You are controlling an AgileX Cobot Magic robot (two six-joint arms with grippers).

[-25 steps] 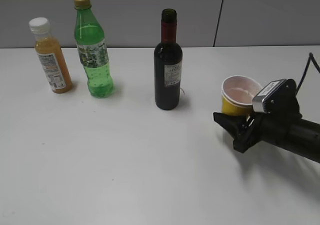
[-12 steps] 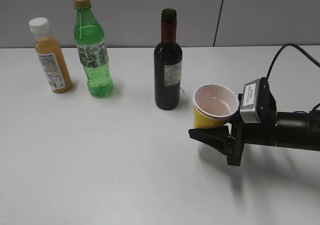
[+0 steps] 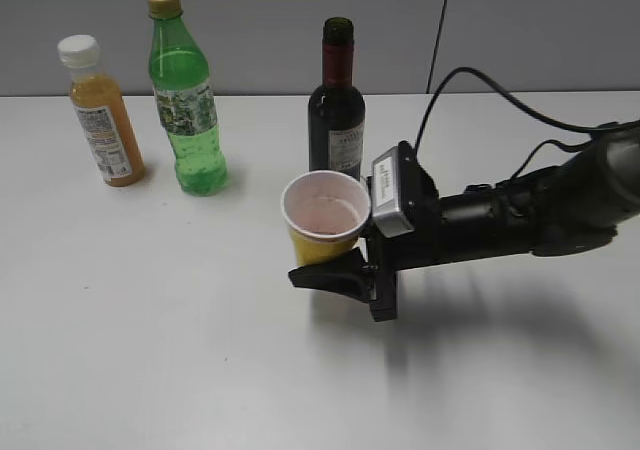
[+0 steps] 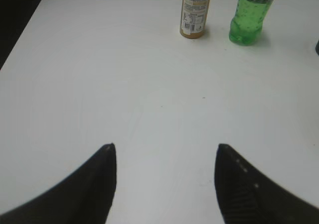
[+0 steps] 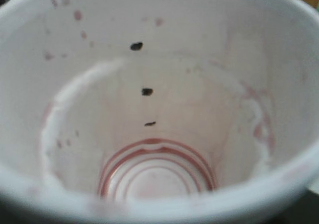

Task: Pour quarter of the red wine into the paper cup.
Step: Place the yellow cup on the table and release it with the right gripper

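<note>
Cup [image 3: 325, 220] in right pincer [image 3: 335, 270], open table [image 3: 150, 350] leftward.

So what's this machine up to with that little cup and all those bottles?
The right gripper is holding a yellow paper cup upright above the white table, just in front of the open wine bottle. The cup has only pinkish stains inside, no wine. The left gripper is open over bare table, holding nothing. An orange juice bottle and a green soda bottle stand untouched farther left.

paper cup [image 3: 325, 216] before wine bottle [image 3: 336, 130], soda bottle [image 3: 186, 105] left
</note>
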